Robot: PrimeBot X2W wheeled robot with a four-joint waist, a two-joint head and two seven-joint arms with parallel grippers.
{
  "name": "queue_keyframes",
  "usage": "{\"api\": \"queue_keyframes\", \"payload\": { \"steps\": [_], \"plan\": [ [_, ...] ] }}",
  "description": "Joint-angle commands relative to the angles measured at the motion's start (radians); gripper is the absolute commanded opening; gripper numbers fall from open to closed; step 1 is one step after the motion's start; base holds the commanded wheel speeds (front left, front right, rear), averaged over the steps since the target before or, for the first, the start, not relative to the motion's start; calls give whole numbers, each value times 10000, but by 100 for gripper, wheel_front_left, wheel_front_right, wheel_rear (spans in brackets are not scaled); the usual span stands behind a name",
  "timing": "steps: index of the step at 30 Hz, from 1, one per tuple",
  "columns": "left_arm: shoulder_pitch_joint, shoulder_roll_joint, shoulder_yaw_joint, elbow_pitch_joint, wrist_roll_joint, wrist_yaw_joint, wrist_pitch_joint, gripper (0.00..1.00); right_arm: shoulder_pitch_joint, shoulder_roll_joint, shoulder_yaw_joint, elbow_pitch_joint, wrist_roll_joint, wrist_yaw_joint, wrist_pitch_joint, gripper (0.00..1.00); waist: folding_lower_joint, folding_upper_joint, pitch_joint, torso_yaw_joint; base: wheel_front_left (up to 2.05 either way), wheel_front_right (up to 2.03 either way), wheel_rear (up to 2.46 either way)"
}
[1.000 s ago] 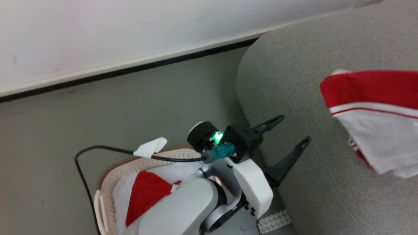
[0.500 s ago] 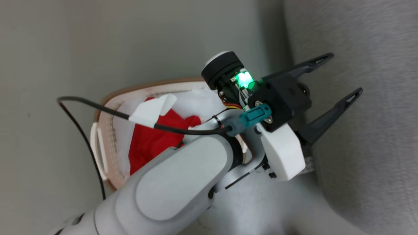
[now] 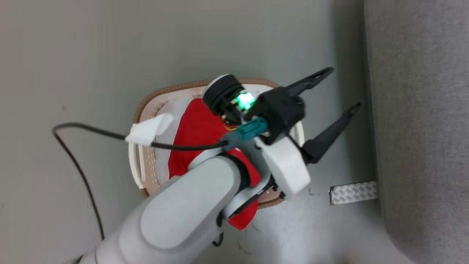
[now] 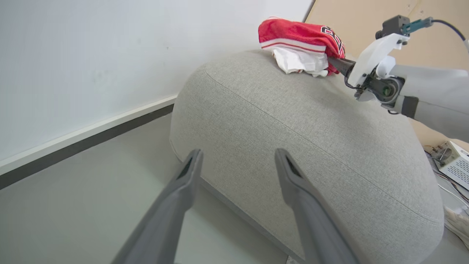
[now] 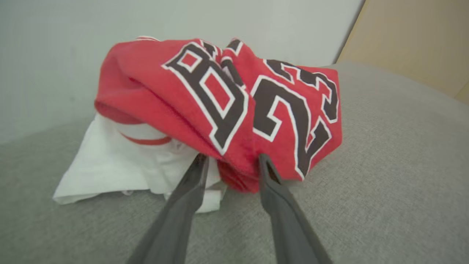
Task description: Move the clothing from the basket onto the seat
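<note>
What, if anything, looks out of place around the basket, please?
A fold of red clothing hangs out over the near rim of the basket instead of lying inside. Nothing else stands out.

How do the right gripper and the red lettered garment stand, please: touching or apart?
Touching. The right wrist view shows the fingertips of the right gripper tucked under a fold of the red lettered garment, with no gap and cloth bunched between them.

Clothing [image 5: 234,102]: we see one red, black-lettered garment bunched on the light-grey seat [image 5: 384,165].
Basket [image 3: 148,168]: cream, brown-rimmed; we find more red-and-white garments inside.
</note>
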Motion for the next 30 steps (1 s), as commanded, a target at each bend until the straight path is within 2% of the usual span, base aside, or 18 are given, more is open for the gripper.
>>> {"api": "queue_keyframes", "payload": {
  "steps": [1, 7, 14, 17, 18, 19, 25, 30],
  "plan": [
    [291, 150, 70, 50, -154, 59, -130, 100, 288, 47, 297, 155, -80, -21, -239, 100, -3, 0, -550, -164, 0, 0, 0],
    [1066, 416, 334, 280, -388, 290, -780, 100, 1451, 72, 1826, -345, 452, -23, -1087, 100, -3, 0, -1800, -162, 0, 0, 0],
    [2392, 617, 917, 1183, -945, 744, -2101, 100, 3937, 367, 2948, -3001, 1010, -22, -1369, 100, -3, 0, -3640, 296, 0, 0, 0],
    [3004, 744, 1206, 1756, -1119, 925, -2682, 100, 5117, 787, 3195, -4373, 1013, -22, -1369, 100, -3, 0, -4407, 588, 0, 0, 0],
    [3004, 744, 1206, 1756, -1119, 925, -2682, 100, 5117, 787, 3195, -4373, 1013, -22, -1369, 100, -3, 0, -4407, 588, 0, 0, 0],
    [3390, 835, 1384, 2139, -1189, 1099, -3047, 100, 5960, 1041, 3423, -5164, 1052, -22, -1351, 100, -3, 0, -4833, 785, 0, 0, 0],
    [4272, 968, 1862, 2897, -1460, 1436, -3685, 100, 7809, 1620, 3974, -6369, 874, -23, -1281, 100, -3, 0, -5710, 1324, 0, 0, 0],
    [5136, 1080, 2367, 3265, -1239, 1704, -3937, 100, 9059, 2197, 4691, -6633, 398, -23, -1329, 100, -3, 0, -6403, 1627, 0, 0, 0]
  ]
}}
